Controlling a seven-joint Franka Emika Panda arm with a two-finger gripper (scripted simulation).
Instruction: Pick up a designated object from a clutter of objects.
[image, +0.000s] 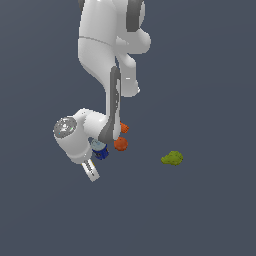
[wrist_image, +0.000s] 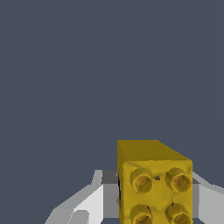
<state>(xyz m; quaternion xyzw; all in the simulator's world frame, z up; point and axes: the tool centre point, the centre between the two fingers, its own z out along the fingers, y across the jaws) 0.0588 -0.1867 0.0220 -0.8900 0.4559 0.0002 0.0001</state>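
Wrist view: the yellow studded block (wrist_image: 154, 183) sits squarely between the claw's fingers (wrist_image: 89, 203), one on each side of it, studs facing the camera. The claw (wrist_image: 148, 199) looks closed on the block, though actual contact is hard to confirm. In the exterior view the arm leans over the clutter, hiding the block; an orange-red ball (image: 120, 144), a blue can (image: 100, 151) and a yellow-green blob (image: 172, 158) show on the desk (image: 200, 210). Next move, I judge: straight up.

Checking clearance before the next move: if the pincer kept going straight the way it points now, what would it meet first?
The yellow studded block sits between the pincer fingers already; beyond it only bare floor shows, though depth is unclear.
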